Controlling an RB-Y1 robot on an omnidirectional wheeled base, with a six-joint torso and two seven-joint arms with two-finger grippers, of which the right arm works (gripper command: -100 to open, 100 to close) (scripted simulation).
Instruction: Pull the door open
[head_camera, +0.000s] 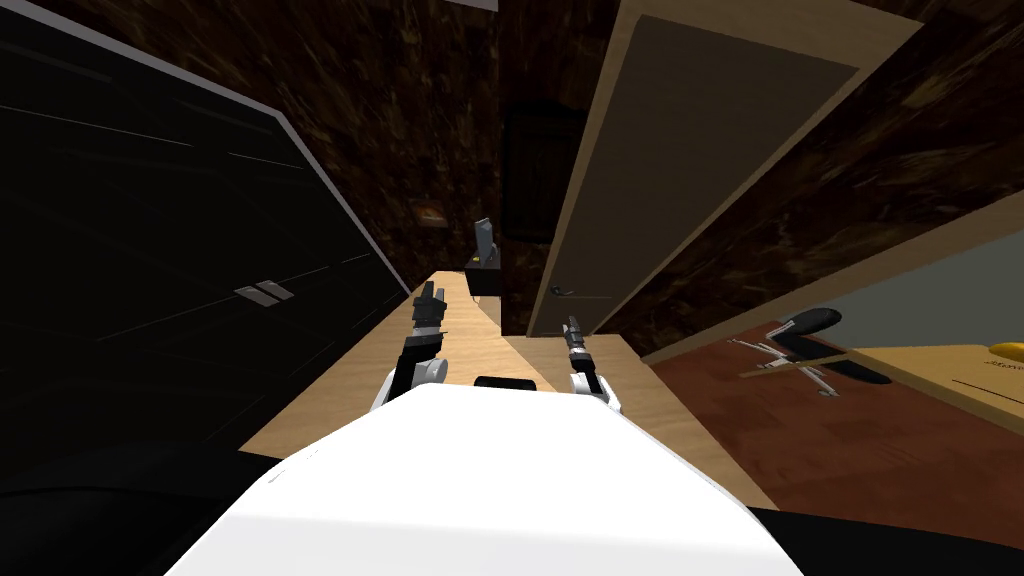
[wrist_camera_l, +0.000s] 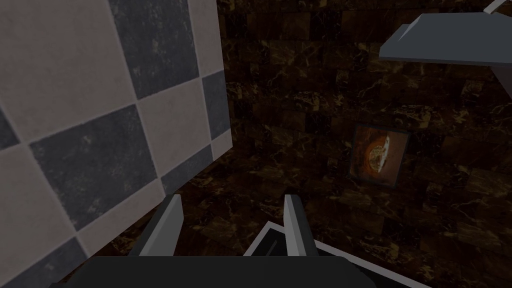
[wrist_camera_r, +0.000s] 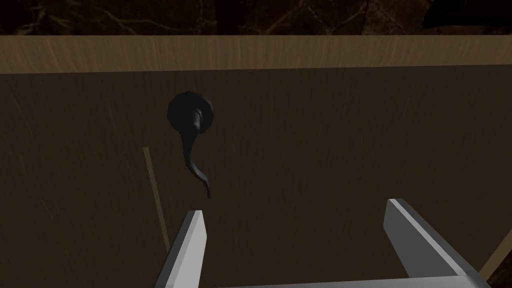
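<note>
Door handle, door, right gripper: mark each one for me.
door handle (wrist_camera_r: 189, 137): right wrist view, on the dark lever near its round base.
door (wrist_camera_r: 325, 150): right wrist view, on its bare brown panel.
right gripper (wrist_camera_r: 295, 207): right wrist view, midway between its open fingertips.

No text, label, brand, number or sign could be read on any surface near the fingers.
</note>
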